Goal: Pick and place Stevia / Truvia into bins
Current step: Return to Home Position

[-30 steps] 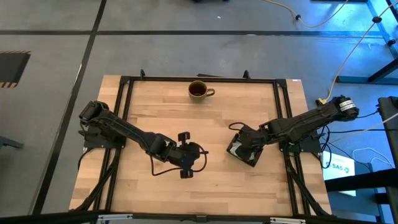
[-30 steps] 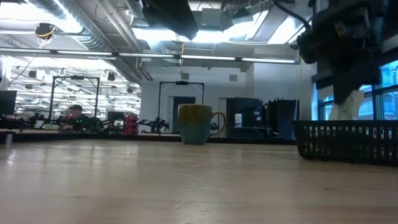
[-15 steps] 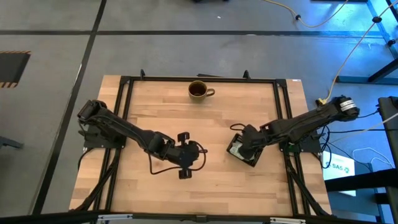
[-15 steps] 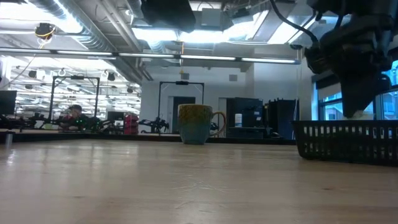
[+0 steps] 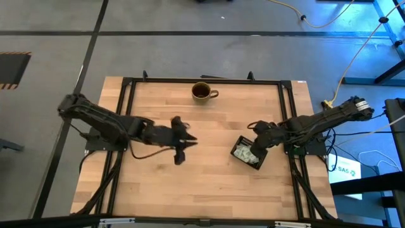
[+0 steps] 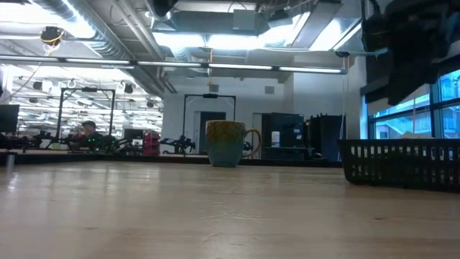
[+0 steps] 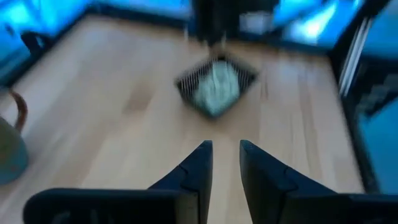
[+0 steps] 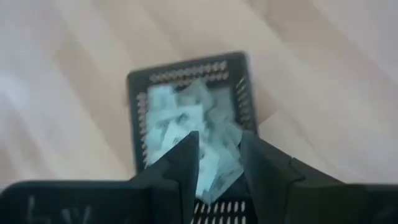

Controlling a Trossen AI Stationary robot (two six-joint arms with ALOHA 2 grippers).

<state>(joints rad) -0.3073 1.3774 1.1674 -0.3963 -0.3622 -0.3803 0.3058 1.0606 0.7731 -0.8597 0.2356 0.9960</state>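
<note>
The black bin [image 5: 259,166] stands at the table's right. It holds a heap of pale green and white Stevia / Truvia sachets [image 8: 186,121], also seen in the high view [image 5: 243,153]. My right gripper [image 8: 219,165] hovers open just above the heap, with nothing between its fingers; in the high view it [image 5: 253,146] is over the bin's right side. My left gripper [image 7: 224,167] stands open and empty over bare wood near the table's middle [image 5: 188,140], pointing toward the bin [image 7: 216,87].
A teal mug [image 5: 202,92] with a yellowish top stands at the table's far edge, its handle toward the right; the low view shows the mug [image 6: 226,142] left of the bin's mesh wall [image 6: 402,164]. Bare wood lies between the two arms and along the near edge.
My right gripper has lowered a pale sachet into the bin and let it go, then risen and drawn back a little toward the table's right edge. My left gripper has swung from the table's middle toward the left and far edges, staying empty.
</note>
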